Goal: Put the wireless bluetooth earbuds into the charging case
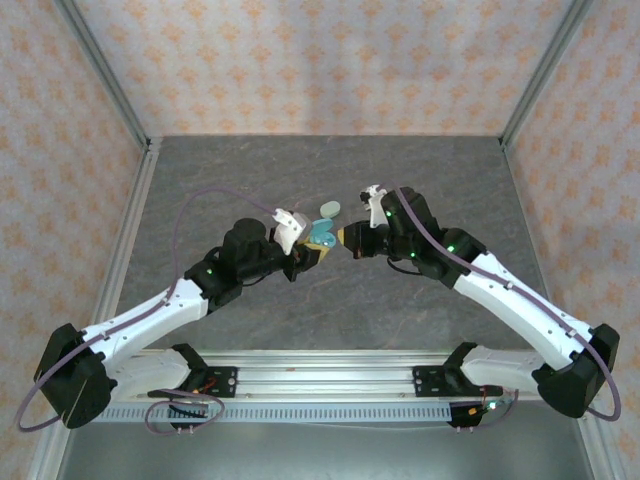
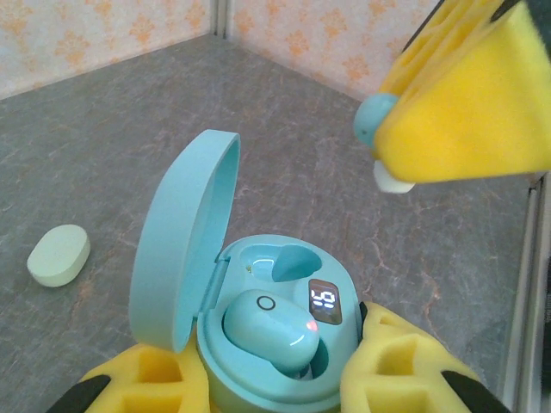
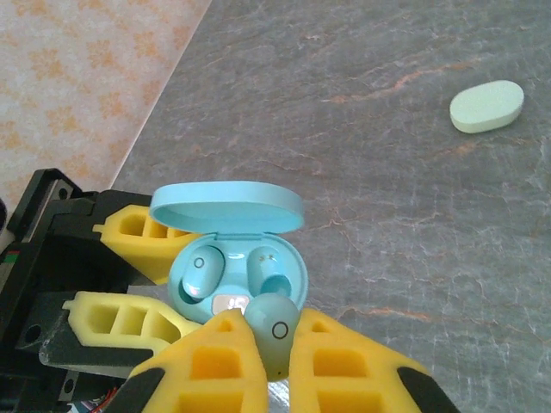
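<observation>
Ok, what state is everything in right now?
Blue case: lid open, display lit, held by left gripper.
Seated earbud: in its slot, light on.
Other slot: empty.
Loose blue earbud: pinched in right gripper, clear of the case.
Green case: closed, lying on the table.

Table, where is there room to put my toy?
Bare grey marbled table runs along the back wall behind the mint-green oval case, and beside both side walls. Crowded middle: left gripper and right gripper meet at the open pale blue case.
</observation>
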